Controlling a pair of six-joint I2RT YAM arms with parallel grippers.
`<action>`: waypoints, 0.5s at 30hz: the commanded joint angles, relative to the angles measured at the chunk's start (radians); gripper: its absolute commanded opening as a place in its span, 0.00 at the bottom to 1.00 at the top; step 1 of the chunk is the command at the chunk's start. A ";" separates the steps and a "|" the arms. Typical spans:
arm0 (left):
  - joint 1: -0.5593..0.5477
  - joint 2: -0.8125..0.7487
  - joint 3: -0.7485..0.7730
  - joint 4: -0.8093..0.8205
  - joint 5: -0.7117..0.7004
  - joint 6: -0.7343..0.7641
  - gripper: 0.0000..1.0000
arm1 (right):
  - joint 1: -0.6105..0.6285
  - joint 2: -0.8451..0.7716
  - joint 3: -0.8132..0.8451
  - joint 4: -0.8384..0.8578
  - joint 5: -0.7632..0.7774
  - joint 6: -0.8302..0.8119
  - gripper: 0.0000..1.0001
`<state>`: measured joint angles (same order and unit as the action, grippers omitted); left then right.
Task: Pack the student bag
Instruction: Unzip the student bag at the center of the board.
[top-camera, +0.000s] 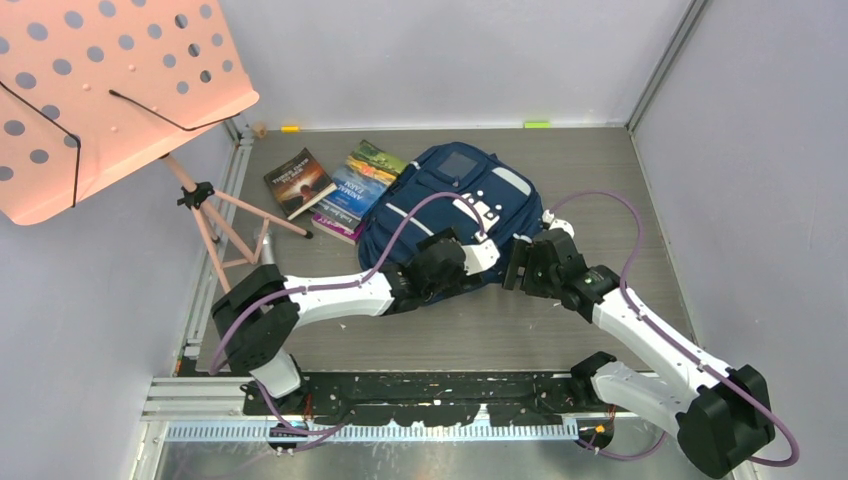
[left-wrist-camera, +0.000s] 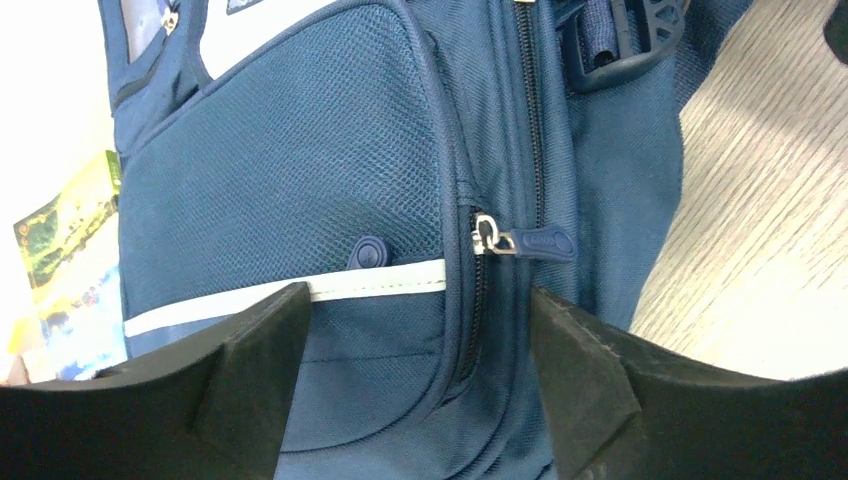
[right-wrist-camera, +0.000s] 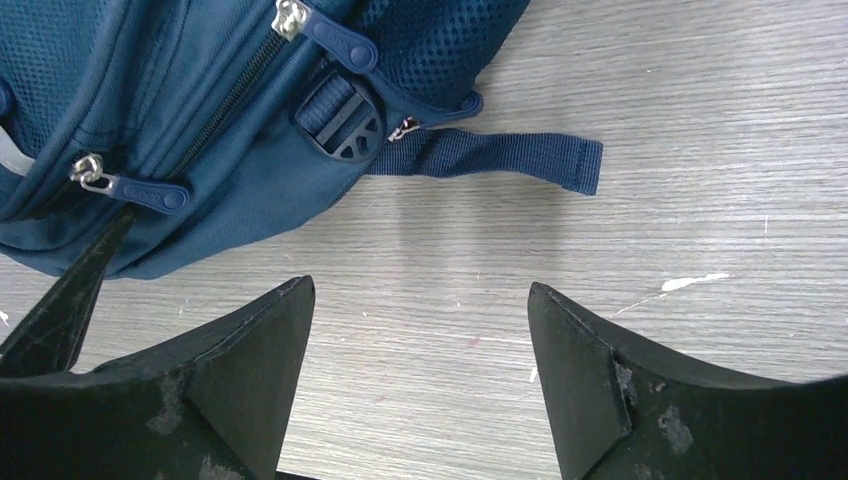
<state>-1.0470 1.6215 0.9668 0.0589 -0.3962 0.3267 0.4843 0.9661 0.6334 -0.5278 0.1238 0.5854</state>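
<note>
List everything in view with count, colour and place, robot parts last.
student bag: one, navy blue with white trim, lying mid-table
books: two clearly, one dark, one colourful, left of the bag; perhaps a third beneath
music stand: one, pink, far left
tape marks: two, yellow and green, far table edge
table: one, grey wood-grain
arms: two, white and black, purple cables, reaching from the near edge
left fingers: black, open, over the bag's zip
right fingers: black, open, over bare table beside the bag's strap
</note>
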 joint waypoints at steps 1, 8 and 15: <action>0.028 0.027 0.073 0.059 -0.060 0.007 0.66 | -0.003 -0.023 -0.010 0.022 -0.012 0.017 0.84; 0.031 -0.025 0.083 0.015 -0.024 -0.021 0.00 | -0.003 -0.047 -0.030 0.023 -0.007 0.010 0.83; 0.080 -0.134 0.167 -0.164 0.050 -0.124 0.00 | -0.003 -0.074 -0.020 0.132 -0.037 -0.073 0.80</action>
<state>-1.0222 1.5978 1.0378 -0.0227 -0.3511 0.2707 0.4843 0.9173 0.6006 -0.5106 0.1062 0.5732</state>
